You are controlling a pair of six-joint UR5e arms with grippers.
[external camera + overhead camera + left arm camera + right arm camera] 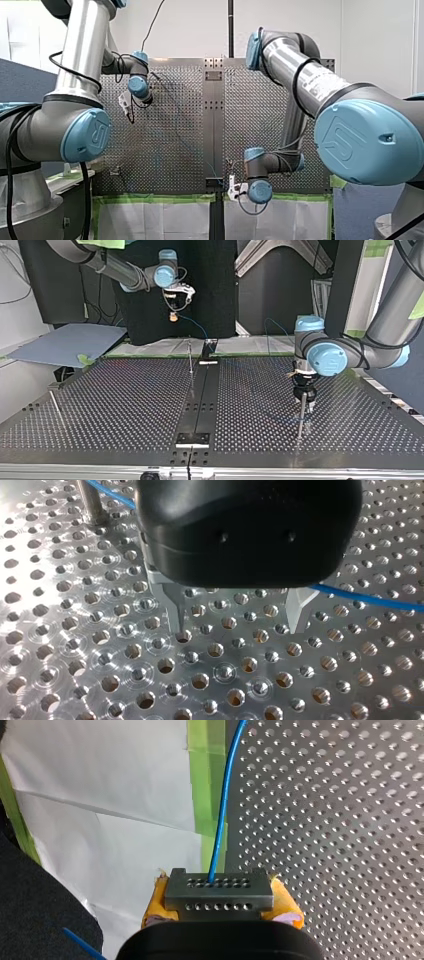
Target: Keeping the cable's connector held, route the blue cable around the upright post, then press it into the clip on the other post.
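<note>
My right tool (220, 904) grips the connector (219, 889) to anchor the blue cable (223, 805); my left tool (237, 621) hangs wide open by the upright post (92, 501), likely to guide it

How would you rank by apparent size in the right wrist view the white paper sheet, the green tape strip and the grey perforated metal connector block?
1. white paper sheet.
2. green tape strip and grey perforated metal connector block: about alike; the block is nearer the camera, so unranked.
</note>
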